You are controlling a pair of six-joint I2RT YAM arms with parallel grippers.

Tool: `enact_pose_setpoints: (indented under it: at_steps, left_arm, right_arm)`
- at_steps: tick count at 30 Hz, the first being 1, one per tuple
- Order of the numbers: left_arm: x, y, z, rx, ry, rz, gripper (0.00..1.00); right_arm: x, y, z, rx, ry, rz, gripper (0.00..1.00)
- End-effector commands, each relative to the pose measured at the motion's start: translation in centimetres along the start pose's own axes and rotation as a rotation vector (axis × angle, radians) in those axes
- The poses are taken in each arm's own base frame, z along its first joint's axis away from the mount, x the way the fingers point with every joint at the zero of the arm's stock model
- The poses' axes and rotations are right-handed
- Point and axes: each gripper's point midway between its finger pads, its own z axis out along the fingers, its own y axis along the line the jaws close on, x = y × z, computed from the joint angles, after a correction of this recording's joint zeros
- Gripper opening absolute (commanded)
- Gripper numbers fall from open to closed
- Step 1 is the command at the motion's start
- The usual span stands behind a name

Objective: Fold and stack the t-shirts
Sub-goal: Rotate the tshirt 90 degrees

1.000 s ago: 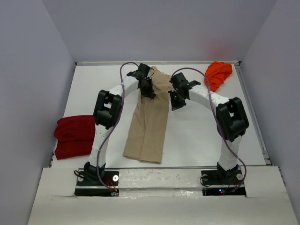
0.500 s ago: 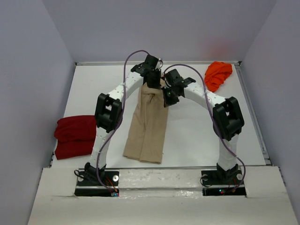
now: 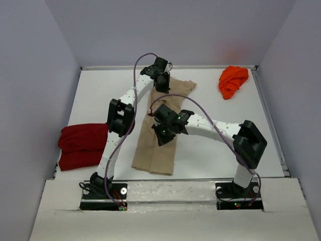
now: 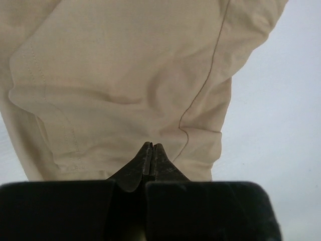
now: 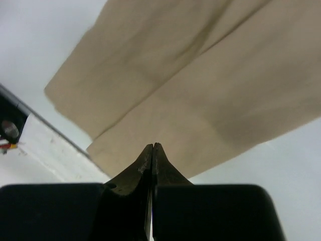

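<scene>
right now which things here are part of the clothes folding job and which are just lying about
Part of the job:
tan trousers, stretched out in the middle
dark red t-shirt, at the left edge
orange t-shirt, crumpled in the far right corner

Not part of it, fixtures only:
white table
grey walls

A white table [image 3: 210, 155] is seen enclosed on three sides by plain pale grey walls [image 3: 170, 30], with a thin metal rail [image 3: 271, 120] run along its right edge and a scuffed white ledge [image 3: 170, 221] laid across its near side.
</scene>
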Motion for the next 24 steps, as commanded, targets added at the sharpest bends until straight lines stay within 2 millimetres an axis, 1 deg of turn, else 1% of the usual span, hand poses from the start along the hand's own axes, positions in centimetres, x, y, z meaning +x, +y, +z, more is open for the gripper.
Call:
enact_pose_setpoints:
  at_steps: [1, 2, 3, 4, 6, 7, 8, 9, 10, 11, 12, 13, 15, 16, 17, 18, 20, 21, 22, 23, 24]
  left_arm:
    - [-0.8, 0.1, 0.4, 0.033, -0.019, -0.007, 0.04]
    - [-0.5, 0.1, 0.6, 0.037, -0.009, -0.009, 0.04]
    - [-0.3, 0.1, 0.8, 0.036, -0.004, -0.009, 0.04]
    - [-0.2, 0.2, 0.9, 0.038, -0.004, -0.008, 0.04]
    - [0.1, 0.3, 1.1, 0.038, 0.001, -0.01, 0.04]
    - [0.2, 0.5, 1.4, 0.038, 0.007, -0.007, 0.04]
    - [0.6, 0.5, 1.7, 0.043, 0.02, -0.009, 0.04]
    - [0.9, 0.9, 2.2, 0.038, 0.031, -0.015, 0.04]
    - [1.2, 1.1, 2.3, 0.037, 0.043, -0.025, 0.04]
    - [1.4, 1.2, 2.5, 0.033, 0.051, -0.036, 0.04]
    - [1.6, 1.7, 2.8, 0.025, 0.062, -0.051, 0.04]
    - [1.7, 1.9, 2.8, 0.023, 0.066, -0.065, 0.04]
    - [1.9, 2.4, 3.2, 0.013, 0.077, -0.08, 0.04]
    - [1.9, 2.6, 3.2, 0.008, 0.08, -0.088, 0.04]
    - [2.1, 2.8, 3.2, 0.001, 0.092, -0.102, 0.04]
    - [2.1, 3.0, 3.3, -0.002, 0.095, -0.108, 0.04]
    - [2.8, 3.5, 3.7, -0.01, 0.111, -0.116, 0.04]
    - [3.0, 3.7, 3.8, -0.01, 0.117, -0.115, 0.04]
    - [3.3, 3.7, 4.1, -0.008, 0.126, -0.112, 0.04]
    - [3.5, 3.8, 4.2, -0.011, 0.131, -0.112, 0.04]
    - [3.7, 3.9, 4.4, -0.014, 0.137, -0.113, 0.04]
  right_arm:
    - [2.6, 2.4, 0.1, 0.008, 0.025, 0.01, 0.0]
    - [3.4, 2.7, 0.6, 0.021, 0.04, -0.002, 0.0]
    - [3.7, 2.4, 0.9, 0.034, 0.045, 0.007, 0.0]
    - [4.0, 2.7, 1.0, 0.04, 0.05, 0.014, 0.0]
    - [4.7, 3.4, 1.1, 0.035, 0.058, 0.009, 0.0]
    - [4.7, 3.3, 0.9, 0.041, 0.052, 0.025, 0.0]
    - [5.2, 3.7, 0.8, 0.036, 0.055, 0.019, 0.0]
    - [5.4, 4.3, 0.5, 0.026, 0.054, 0.022, 0.0]
    - [5.8, 4.0, 0.6, 0.035, 0.061, 0.03, 0.0]
    - [6.2, 4.2, 0.6, 0.035, 0.063, 0.027, 0.0]
    - [6.5, 4.0, 0.6, 0.04, 0.067, 0.033, 0.0]
    - [7.3, 3.9, 0.7, 0.048, 0.08, 0.028, 0.0]
    - [8.0, 3.3, 1.2, 0.062, 0.086, 0.041, 0.0]
    - [8.6, 3.2, 1.6, 0.058, 0.096, 0.042, 0.0]
    - [9.6, 2.6, 2.4, 0.064, 0.11, 0.042, 0.0]
    - [10.4, 2.5, 3.0, 0.066, 0.122, 0.036, 0.0]
    - [12.2, 1.3, 4.8, 0.1, 0.155, 0.055, 0.0]
    - [13.2, 0.9, 5.7, 0.104, 0.177, 0.06, 0.0]
    - [13.7, 0.5, 6.3, 0.118, 0.192, 0.066, 0.0]
    - [14.8, 0.2, 7.1, 0.142, 0.224, 0.06, 0.0]
    - [15.3, 0.3, 7.4, 0.148, 0.232, 0.053, 0.0]
